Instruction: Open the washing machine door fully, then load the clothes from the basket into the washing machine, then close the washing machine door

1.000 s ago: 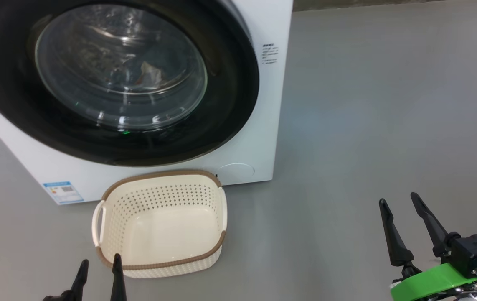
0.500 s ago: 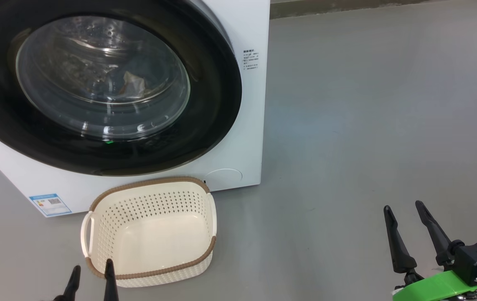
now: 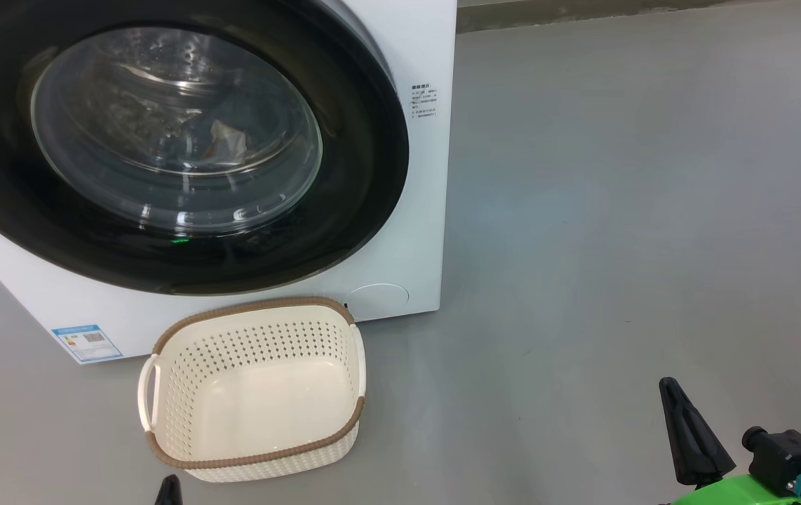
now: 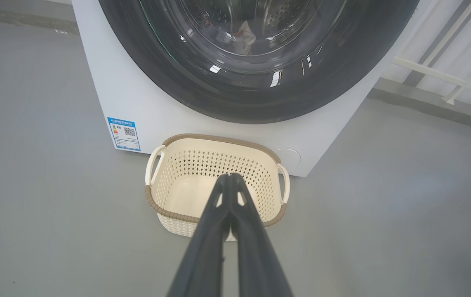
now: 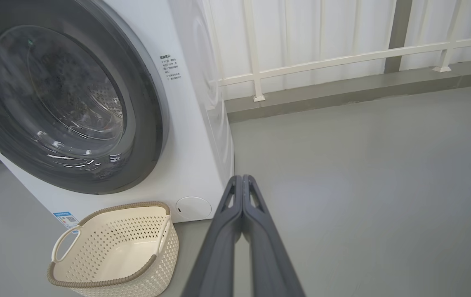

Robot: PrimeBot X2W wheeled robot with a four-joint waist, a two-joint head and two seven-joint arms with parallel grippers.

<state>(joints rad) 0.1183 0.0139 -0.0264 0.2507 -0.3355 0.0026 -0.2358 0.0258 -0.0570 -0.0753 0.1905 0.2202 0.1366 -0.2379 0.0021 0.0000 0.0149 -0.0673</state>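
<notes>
The white washing machine (image 3: 421,42) stands at the left, its glossy black door (image 3: 362,182) shut against the front. Through the glass window a pale piece of the clothes (image 3: 226,144) lies inside the drum, also seen in the left wrist view (image 4: 244,35). The cream basket (image 3: 254,459) sits on the floor before the machine with nothing in it. My left gripper (image 4: 230,177) is shut, hovering short of the basket's near rim, and just its tip (image 3: 169,485) reaches the head view. My right gripper (image 5: 242,178) is shut over bare floor, right of the machine (image 3: 672,391).
A blue label sticker (image 3: 86,341) and a round white cap (image 3: 376,297) mark the machine's lower front. A white railing (image 5: 322,62) with a low kerb runs behind. Grey floor (image 3: 618,245) spreads wide to the right.
Both grippers have gone from open to shut and sunk lower in the head view. The head camera shifted slightly early on; machine and basket stay put.
</notes>
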